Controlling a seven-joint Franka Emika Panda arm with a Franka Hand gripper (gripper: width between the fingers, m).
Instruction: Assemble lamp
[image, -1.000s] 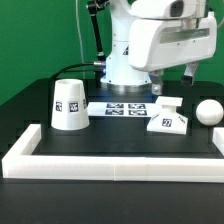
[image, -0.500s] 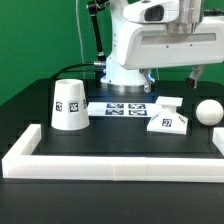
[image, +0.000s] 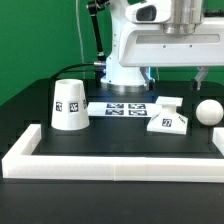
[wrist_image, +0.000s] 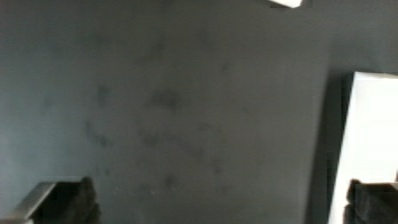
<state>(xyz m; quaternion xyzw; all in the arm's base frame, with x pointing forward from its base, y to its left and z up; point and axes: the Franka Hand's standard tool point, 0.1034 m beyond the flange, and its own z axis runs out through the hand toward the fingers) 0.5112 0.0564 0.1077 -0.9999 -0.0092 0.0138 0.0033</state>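
Note:
In the exterior view the white cone shade (image: 69, 104) stands at the left, the low angular base block (image: 167, 117) lies right of centre, and the round bulb (image: 208, 111) sits at the far right. All three rest on the black table. My gripper (image: 175, 78) hangs open and empty above and behind the base block, touching nothing. In the wrist view my gripper (wrist_image: 214, 203) shows two dark fingertips (wrist_image: 54, 202) wide apart over bare dark table. A white edge (wrist_image: 370, 130) lies by one finger; I cannot tell which part it is.
The marker board (image: 120, 108) lies flat between the shade and the base block. The long low white border rail (image: 120, 163) runs along the front and turns back at both ends. The robot's white body (image: 125, 60) stands behind the marker board.
The hand has turned. The shade, base block and bulb have not moved.

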